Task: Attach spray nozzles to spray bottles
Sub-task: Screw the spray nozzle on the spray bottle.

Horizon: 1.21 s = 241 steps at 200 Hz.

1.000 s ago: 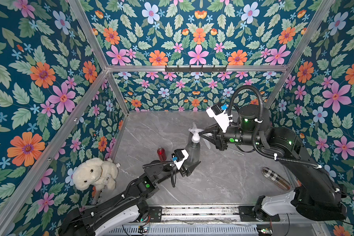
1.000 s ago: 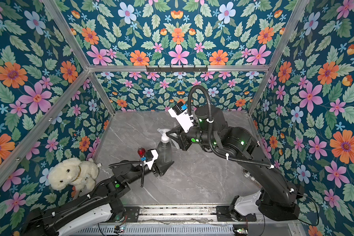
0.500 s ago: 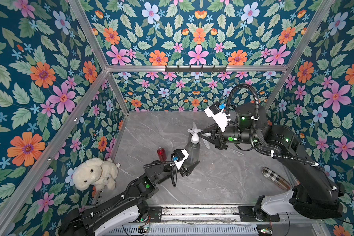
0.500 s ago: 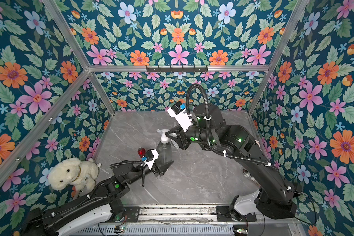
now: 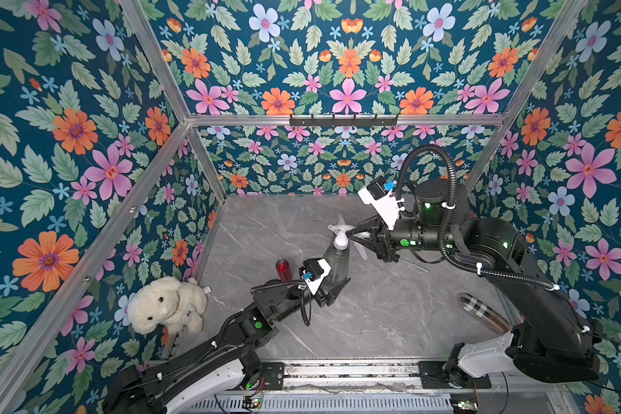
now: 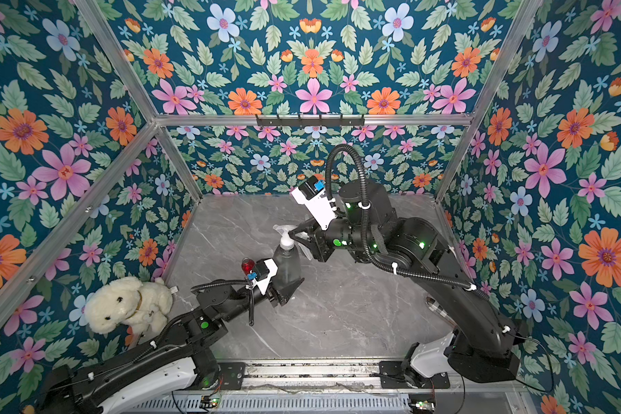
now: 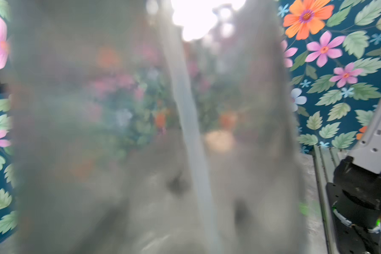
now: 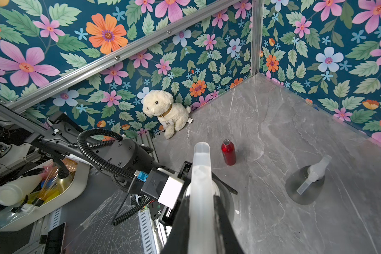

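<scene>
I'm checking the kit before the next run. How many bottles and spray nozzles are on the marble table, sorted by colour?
Smoky-grey bottles: 2 (gripped bottle, free-standing bottle)
Red bottle: 1
Whitish nozzles: 2 (gripped nozzle, fitted nozzle)
Total: 5

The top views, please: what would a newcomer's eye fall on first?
Loud floral walls surround everything. In the middle, the left gripper holds a grey bottle while the right gripper pinches the whitish nozzle on its neck. A cream plush dog sits against the left wall.
</scene>
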{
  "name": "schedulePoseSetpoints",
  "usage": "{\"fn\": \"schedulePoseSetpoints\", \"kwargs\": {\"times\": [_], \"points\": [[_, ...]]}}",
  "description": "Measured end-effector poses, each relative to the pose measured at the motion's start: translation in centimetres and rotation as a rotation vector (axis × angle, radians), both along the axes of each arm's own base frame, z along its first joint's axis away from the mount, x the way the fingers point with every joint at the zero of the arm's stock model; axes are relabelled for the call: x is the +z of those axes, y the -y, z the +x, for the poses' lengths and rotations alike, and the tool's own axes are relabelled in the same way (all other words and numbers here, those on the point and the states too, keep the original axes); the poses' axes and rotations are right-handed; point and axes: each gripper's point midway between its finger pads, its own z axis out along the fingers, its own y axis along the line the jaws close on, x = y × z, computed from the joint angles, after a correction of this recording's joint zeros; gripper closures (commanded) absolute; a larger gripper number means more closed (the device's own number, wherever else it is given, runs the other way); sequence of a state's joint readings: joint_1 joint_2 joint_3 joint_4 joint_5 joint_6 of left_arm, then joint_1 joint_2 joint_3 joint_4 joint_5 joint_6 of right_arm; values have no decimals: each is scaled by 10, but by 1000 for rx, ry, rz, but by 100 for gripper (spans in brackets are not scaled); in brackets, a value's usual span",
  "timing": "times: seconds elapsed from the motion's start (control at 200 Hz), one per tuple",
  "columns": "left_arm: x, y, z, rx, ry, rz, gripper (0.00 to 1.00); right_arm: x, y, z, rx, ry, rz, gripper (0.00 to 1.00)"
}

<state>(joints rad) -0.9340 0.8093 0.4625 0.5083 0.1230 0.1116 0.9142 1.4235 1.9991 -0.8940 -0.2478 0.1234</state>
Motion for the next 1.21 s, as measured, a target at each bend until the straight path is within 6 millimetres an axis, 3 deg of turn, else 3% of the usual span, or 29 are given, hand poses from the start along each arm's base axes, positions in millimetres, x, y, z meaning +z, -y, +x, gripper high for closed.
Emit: {"fn": "schedulePoseSetpoints", "kwargs": {"times": [0.49, 0.835, 0.945, 1.205], "points": [[5, -13, 27, 178, 18, 22, 100, -9, -14, 22, -150, 3, 2, 100], [-6, -19, 35, 266, 16, 75, 100, -18, -16, 35, -261, -94, -25, 100], [-7, -19, 35, 271, 17, 79, 100, -18, -15, 35, -274, -109, -24, 88], [-5, -19, 35, 271, 25, 78, 100, -13, -12, 30, -277, -99, -22, 79]]}}
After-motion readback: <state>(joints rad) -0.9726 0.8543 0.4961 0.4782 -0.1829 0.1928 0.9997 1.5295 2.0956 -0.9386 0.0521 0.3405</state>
